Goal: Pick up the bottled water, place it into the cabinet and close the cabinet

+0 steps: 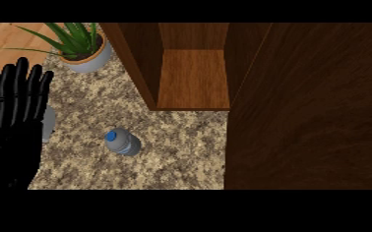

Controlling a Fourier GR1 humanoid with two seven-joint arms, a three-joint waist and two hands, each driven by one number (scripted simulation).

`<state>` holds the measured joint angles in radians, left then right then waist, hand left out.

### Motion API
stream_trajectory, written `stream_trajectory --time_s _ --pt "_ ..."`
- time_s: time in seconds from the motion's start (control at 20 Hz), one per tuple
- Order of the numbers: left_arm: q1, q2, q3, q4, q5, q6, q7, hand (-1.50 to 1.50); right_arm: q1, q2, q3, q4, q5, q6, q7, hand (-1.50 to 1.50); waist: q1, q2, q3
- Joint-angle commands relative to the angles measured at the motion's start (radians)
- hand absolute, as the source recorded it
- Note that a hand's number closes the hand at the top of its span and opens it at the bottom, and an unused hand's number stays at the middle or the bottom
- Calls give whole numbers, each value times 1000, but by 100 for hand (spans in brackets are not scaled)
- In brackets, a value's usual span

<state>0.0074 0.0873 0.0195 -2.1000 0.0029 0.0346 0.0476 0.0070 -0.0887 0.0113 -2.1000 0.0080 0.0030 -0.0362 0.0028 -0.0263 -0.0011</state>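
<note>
Resting at the left edge, my black left robot hand stands open, fingers straight and pointing far, holding nothing. Far of it sits a green spiky plant in a grey round pot. On the speckled beige stone worktop, near the middle, stands the clear plastic water bottle with a blue cap, apart from my robot hand. Right of it is the brown wooden cabinet, its door swung open.
</note>
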Motion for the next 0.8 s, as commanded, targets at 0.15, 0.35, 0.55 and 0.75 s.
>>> stream_trajectory --time_s 0.15,0.35,0.55,0.75 --pt "63 -25 -48 -136 -3 -13 12 -150 142 9 55 -211 0 25 89 -150 -5 23 1" --pt "144 -85 -104 -129 98 132 82 -150 173 12 162 -170 -115 126 118 -150 -1 22 1" --pt "307 -86 -152 -351 95 121 184 -150 263 24 241 -327 -71 94 194 -150 3 18 1" --pt "315 -73 -105 -423 143 100 240 -150 251 21 249 -350 -79 94 239 -150 0 24 1"
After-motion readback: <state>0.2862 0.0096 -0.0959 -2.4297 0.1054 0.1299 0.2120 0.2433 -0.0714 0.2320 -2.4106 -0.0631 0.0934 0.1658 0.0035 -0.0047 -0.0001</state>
